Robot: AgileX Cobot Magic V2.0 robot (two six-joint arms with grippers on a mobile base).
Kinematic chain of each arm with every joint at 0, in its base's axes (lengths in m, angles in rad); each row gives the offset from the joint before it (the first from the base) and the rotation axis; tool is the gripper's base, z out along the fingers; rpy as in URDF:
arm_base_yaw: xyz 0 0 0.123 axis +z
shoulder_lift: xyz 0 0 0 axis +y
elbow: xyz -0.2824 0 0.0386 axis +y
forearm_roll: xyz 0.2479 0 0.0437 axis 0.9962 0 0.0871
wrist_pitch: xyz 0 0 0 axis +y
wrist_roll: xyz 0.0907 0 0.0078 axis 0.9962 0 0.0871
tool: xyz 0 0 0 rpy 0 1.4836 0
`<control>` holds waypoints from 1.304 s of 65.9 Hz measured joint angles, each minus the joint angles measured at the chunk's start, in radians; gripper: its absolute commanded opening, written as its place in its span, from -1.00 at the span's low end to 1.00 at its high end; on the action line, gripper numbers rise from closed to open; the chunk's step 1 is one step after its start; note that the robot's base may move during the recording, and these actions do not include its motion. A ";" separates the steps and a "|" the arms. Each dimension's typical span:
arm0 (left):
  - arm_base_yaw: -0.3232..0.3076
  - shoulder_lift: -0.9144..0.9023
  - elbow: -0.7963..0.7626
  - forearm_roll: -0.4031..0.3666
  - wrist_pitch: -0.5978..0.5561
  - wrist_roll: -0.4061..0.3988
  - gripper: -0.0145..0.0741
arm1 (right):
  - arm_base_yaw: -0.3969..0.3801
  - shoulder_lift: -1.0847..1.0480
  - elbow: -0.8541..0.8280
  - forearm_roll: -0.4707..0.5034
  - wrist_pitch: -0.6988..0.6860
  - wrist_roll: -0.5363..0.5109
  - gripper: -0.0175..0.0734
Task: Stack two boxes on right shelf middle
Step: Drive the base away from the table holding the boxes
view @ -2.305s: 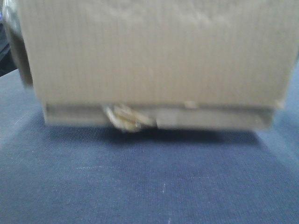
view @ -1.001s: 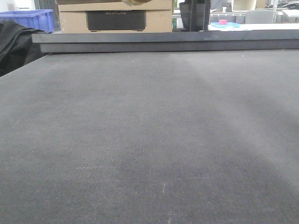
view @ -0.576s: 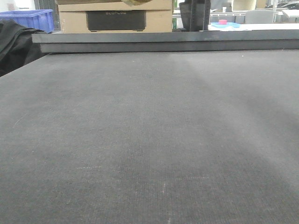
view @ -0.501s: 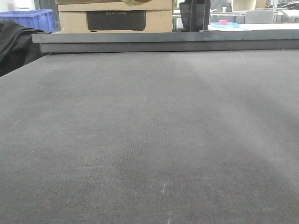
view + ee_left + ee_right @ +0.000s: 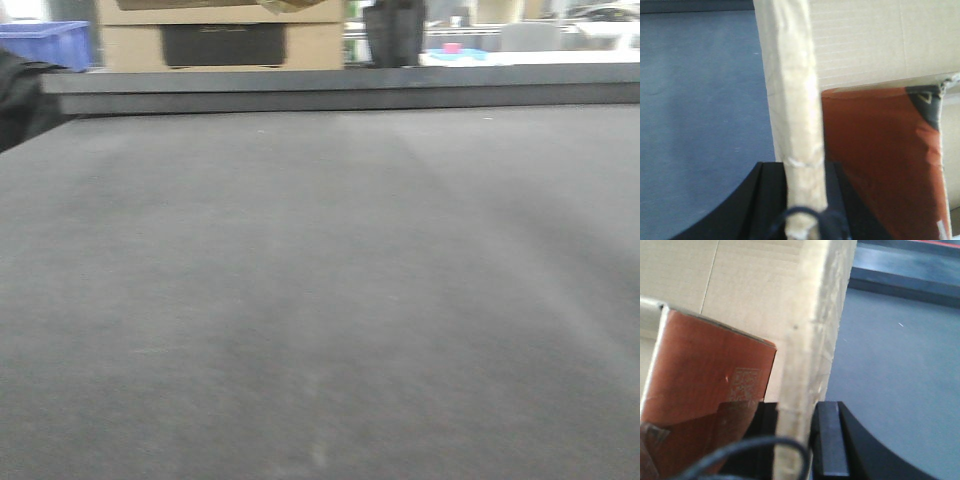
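1. Large open box (image 5: 799, 125): plain brown cardboard. Its narrow edge is wrapped in wrinkled, yellowish tape with a lifted seam near the lower end. The edge runs upright through the left wrist view, and the table surface (image 5: 695, 125) shows past its left side. Contact with that surface cannot be told.
2. Another part of the same box (image 5: 875, 40): plain corrugated brown cardboard with fine horizontal fluting and one faint vertical crease. It lies just beside the taped edge, on the side away from the table surface.
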 measured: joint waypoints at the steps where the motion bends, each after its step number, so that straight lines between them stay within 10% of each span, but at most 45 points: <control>1: 0.000 0.000 0.000 0.000 0.000 0.000 -0.92 | 0.000 0.000 0.000 0.000 0.000 0.000 -0.95; 86: 0.000 0.006 0.000 0.014 0.012 0.000 -0.92 | 0.003 0.037 0.000 0.009 -0.012 -0.002 -0.95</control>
